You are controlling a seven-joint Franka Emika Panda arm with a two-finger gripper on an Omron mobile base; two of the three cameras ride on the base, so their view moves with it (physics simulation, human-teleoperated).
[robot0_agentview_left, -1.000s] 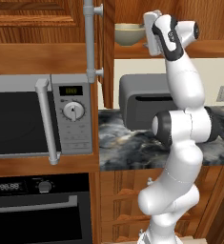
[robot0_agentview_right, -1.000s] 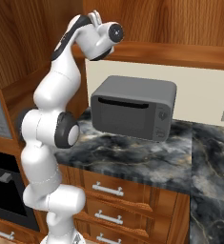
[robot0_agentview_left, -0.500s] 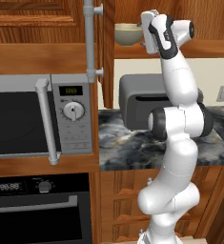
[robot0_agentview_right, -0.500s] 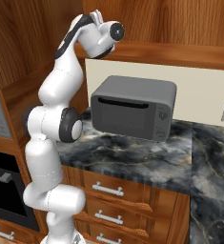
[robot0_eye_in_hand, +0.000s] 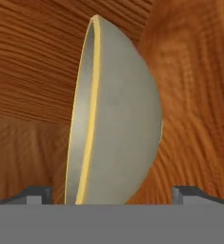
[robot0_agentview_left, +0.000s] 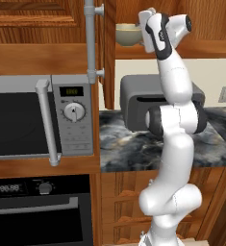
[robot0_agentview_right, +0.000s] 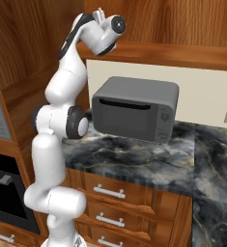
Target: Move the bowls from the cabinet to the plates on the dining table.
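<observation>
one wide-open hand [robot0_eye_in_hand: 111,193] (astride bowl [robot0_eye_in_hand: 116,114])

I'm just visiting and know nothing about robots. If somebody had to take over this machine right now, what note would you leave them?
Gripper: open, holding nothing, raised to the open cabinet with a fingertip on either side of a bowl.
Bowl: on the cabinet shelf, above the toaster oven on the counter; not yet gripped.
Done: the arm has reached the bowl; nothing has been moved.
Left: close on this bowl, carry it to a plate on the dining table, then do the same for the second bowl. Plates, table and second bowl are out of sight here.
</observation>
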